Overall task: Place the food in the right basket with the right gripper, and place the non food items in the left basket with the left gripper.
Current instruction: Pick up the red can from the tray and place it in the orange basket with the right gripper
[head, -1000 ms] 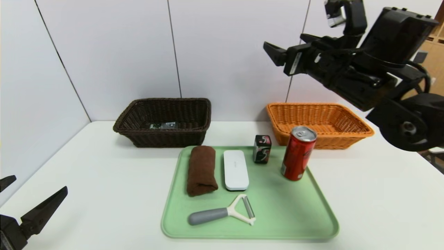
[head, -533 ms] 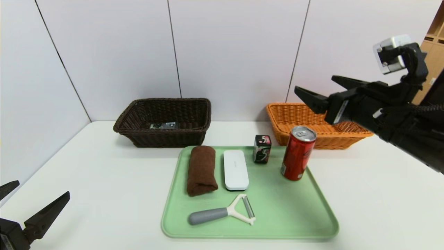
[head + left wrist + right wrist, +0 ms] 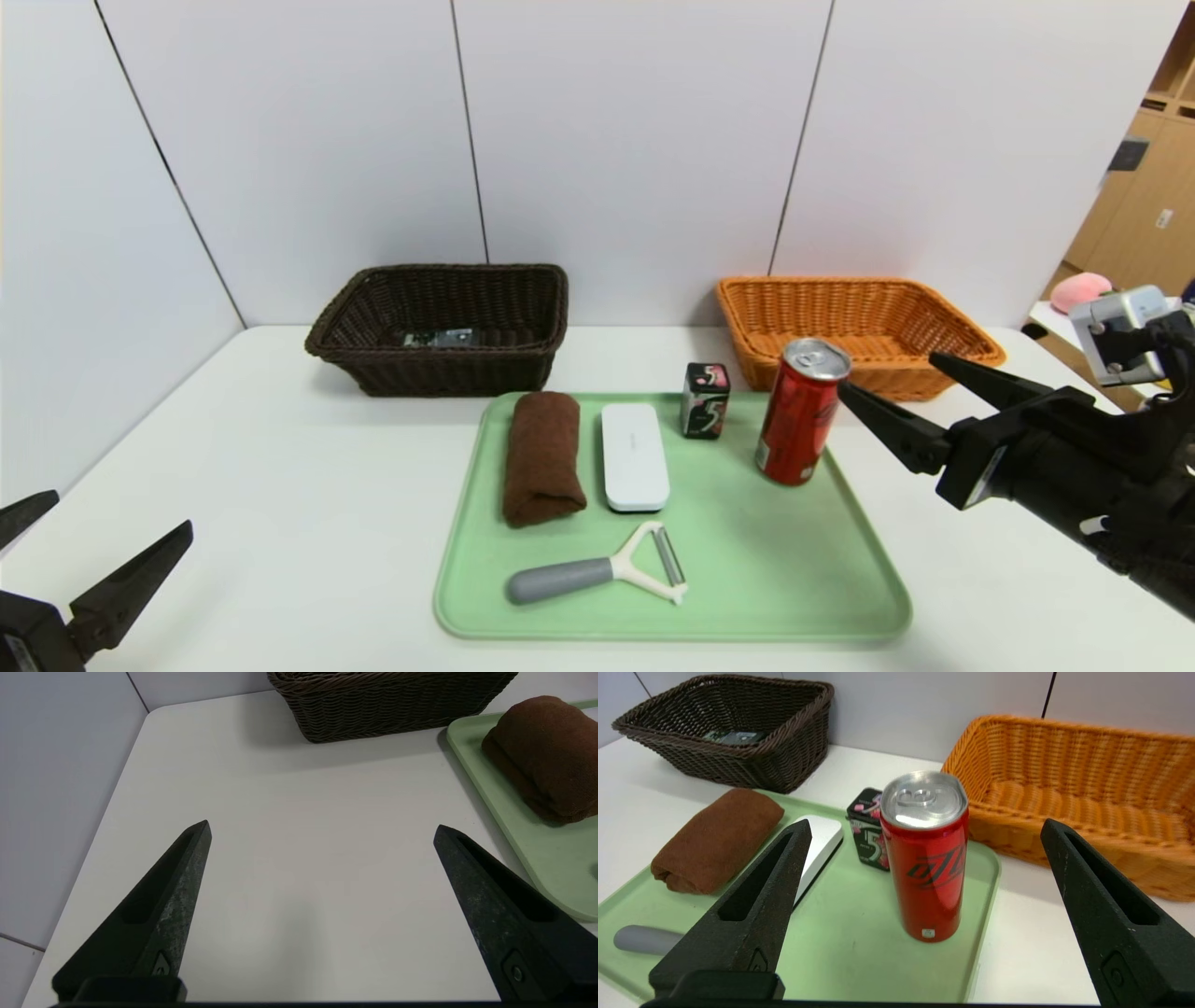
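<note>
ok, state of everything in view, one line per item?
Red can: upright on tray, not gripped.
Black box: upright on tray.
Brown towel: rolled, on tray.
White case: flat on tray.
Peeler: lying on tray.
Green tray: flat on table.
Dark basket: holds one dark item.
Orange basket: empty.
Right claw: open, beside can.
Left claw: open, parked at table corner.

Both end effectors (image 3: 887, 378) (image 3: 112, 532) agape
</note>
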Motion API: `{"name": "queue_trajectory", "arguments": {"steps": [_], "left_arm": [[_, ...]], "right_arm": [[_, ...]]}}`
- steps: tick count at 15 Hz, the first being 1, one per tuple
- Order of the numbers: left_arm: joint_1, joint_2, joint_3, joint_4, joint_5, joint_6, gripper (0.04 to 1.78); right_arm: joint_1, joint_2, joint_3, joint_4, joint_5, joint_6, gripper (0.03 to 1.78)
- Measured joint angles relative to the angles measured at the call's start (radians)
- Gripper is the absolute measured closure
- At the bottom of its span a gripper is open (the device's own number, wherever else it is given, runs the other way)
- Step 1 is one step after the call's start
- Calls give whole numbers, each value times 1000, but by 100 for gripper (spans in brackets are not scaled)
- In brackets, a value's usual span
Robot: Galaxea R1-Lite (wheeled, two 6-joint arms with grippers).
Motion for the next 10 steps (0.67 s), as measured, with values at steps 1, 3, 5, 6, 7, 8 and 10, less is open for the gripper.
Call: {"name": "queue_trajectory", "arguments": {"steps": [1,3,5,6,7,8,10], "left_arm": [[0,-1,-1,-1,-8,0,13],[0,-6,1,2,-9,-1,13],[0,-14,10,2,-11,-1,13],[0,-18,14,2,-11,-1,13],[0,-23,18,3,-12,-1,13],[0,-26,20,3,-12,-1,13],[0,-30,20,2,-12,-1,13]], "right_arm": [[2,13,11,-1,0,20,12],[3,53,18,-7,0,47,12],[4,112,18,-49,0,65,12],[4,146,18,-84,-1,69,12],[4,189,17,-128,-1,70,12],[4,239,17,-183,-2,69,12],[4,336,16,-307,-4,68,12]]}}
